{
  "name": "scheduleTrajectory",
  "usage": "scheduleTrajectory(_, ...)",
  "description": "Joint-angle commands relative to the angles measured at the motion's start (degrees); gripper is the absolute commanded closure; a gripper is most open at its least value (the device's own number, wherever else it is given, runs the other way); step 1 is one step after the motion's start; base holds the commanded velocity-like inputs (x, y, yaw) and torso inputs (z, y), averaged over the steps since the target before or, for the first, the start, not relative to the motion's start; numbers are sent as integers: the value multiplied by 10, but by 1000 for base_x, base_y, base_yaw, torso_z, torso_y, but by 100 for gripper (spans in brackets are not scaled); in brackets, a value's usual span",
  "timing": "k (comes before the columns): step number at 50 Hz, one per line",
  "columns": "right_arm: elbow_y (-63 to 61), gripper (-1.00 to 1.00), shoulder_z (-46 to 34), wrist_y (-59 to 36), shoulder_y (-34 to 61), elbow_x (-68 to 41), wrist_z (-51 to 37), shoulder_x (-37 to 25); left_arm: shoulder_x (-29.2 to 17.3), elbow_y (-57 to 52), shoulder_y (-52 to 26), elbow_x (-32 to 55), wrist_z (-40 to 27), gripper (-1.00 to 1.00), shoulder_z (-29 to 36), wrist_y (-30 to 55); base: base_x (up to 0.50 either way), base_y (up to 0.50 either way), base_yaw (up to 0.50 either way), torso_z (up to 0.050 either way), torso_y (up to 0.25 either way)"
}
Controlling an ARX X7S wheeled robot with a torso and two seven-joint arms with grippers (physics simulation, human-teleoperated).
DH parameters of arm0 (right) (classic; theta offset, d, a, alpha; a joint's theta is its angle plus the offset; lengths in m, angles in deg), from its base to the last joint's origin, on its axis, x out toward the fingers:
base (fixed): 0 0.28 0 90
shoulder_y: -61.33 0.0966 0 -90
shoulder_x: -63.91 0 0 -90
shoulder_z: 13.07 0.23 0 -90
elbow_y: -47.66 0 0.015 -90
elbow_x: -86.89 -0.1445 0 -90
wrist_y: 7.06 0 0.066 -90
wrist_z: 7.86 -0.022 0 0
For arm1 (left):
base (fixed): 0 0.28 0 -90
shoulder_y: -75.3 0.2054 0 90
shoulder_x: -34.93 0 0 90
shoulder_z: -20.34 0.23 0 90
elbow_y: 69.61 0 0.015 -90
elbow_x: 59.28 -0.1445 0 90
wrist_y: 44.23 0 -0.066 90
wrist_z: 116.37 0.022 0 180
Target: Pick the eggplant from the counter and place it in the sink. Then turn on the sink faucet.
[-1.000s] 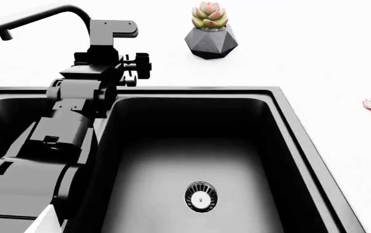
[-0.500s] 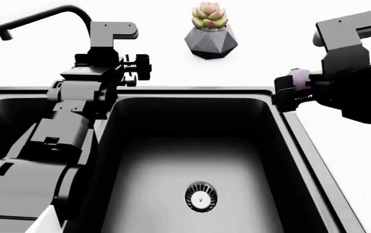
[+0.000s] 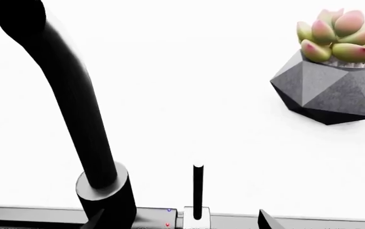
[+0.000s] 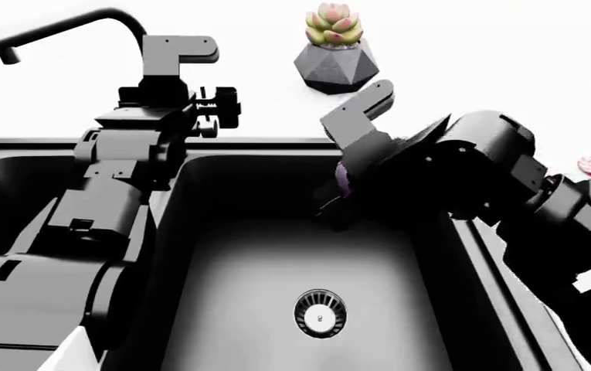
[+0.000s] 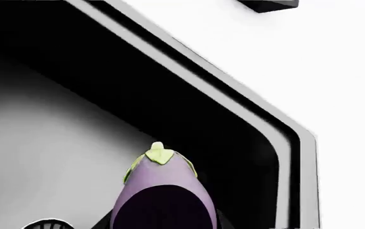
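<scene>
- Your right tool is clamped on the eggplant, up over the sink basin.
- Left tool sits by the faucet; can't tell if it's apart or together.

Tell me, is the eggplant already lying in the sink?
Not yet. The eggplant is held in the right gripper above the basin of the sink, not resting on its floor.

A: The light is bright and even. The counter is blown out to plain white with almost no texture.
B: And the sink?
A: Its walls fall to near black, while the floor shows a soft grey sheen round the drain.
B: Any blur?
A: None; the edges stay crisp. The planter casts hardly any shadow.
</scene>
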Motion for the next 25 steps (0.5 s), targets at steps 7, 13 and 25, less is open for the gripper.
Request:
scheduleTrajectory(7, 237, 100, -143, 154, -90, 202, 195, 194, 10, 0, 0, -34, 13, -100, -34, 0, 0, 0, 0, 0, 0)
scheduleTrajectory(13, 255, 100, -217, 180, -103, 163, 211, 195, 8, 0, 1, -43, 14, -100, -49, -1, 0, 0, 0, 0, 0)
scheduleTrajectory(25, 250, 100, -221, 165, -165, 242, 217, 195, 8, 0, 4, -52, 17, -100, -56, -2, 0, 0, 0, 0, 0)
